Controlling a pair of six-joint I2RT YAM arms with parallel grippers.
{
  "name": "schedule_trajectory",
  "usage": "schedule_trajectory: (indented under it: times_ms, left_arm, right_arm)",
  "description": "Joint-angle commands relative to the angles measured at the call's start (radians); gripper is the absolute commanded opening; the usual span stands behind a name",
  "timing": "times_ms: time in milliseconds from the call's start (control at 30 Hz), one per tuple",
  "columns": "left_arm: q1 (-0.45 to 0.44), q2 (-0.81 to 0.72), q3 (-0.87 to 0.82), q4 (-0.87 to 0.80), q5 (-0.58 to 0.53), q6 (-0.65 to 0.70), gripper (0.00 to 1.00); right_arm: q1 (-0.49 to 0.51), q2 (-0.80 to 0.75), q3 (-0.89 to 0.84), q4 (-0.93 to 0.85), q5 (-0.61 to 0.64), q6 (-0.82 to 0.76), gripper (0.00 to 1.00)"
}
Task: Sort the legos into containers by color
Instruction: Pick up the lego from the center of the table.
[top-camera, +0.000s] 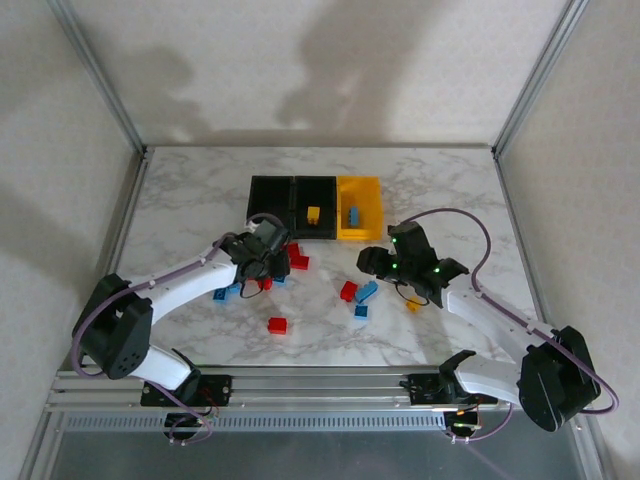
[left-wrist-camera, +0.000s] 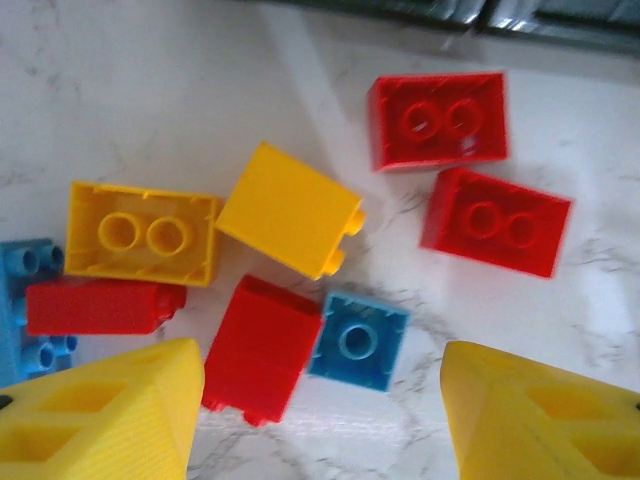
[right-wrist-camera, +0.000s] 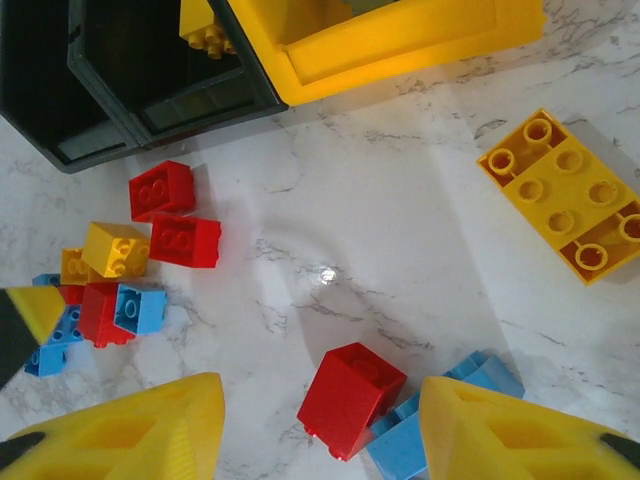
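Legos lie loose on the marble table (top-camera: 200, 200). My left gripper (left-wrist-camera: 320, 420) is open, low over a cluster holding a red brick (left-wrist-camera: 262, 345), a small blue brick (left-wrist-camera: 357, 340), two yellow bricks (left-wrist-camera: 290, 208) and two more red ones (left-wrist-camera: 438, 120); nothing is gripped. My right gripper (right-wrist-camera: 320, 430) is open, with a red brick (right-wrist-camera: 350, 398) on the table between its fingers and a blue brick (right-wrist-camera: 410, 445) below the right finger (right-wrist-camera: 510, 430). Behind stand three containers: two black bins (top-camera: 270, 200) (top-camera: 315, 205) and a yellow bin (top-camera: 360, 208).
A yellow brick (top-camera: 313, 214) sits in the middle black bin and a blue brick (top-camera: 353, 214) in the yellow bin. A flat yellow brick (right-wrist-camera: 565, 195) lies right of my right gripper. A lone red brick (top-camera: 277, 324) rests near the front.
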Motion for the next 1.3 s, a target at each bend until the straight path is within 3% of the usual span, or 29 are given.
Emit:
schedule_trajectory:
  times_ms: [0,300,867,1100,1267]
  left_arm:
    - [0.008,-0.021,-0.049,-0.034,-0.045,0.001,0.61]
    - [0.04,0.022,-0.076,0.009,-0.06,0.027,0.6]
    - [0.065,0.08,-0.088,0.102,0.075,0.059,0.58]
    - [0.072,0.074,-0.099,0.065,0.043,0.062,0.45]
    - [0.083,0.045,-0.105,0.048,0.03,0.063,0.4]
  right_arm:
    - [0.01,0.007,0.003,0.035,-0.021,0.007,0.54]
    - [0.015,-0.009,-0.01,0.021,-0.003,0.016,0.54]
    - [0.014,0.02,-0.009,0.02,0.008,0.013,0.54]
    - [0.014,0.036,-0.012,0.026,0.007,0.015,0.54]
    - [0.013,0.048,-0.007,0.037,0.003,0.013,0.54]
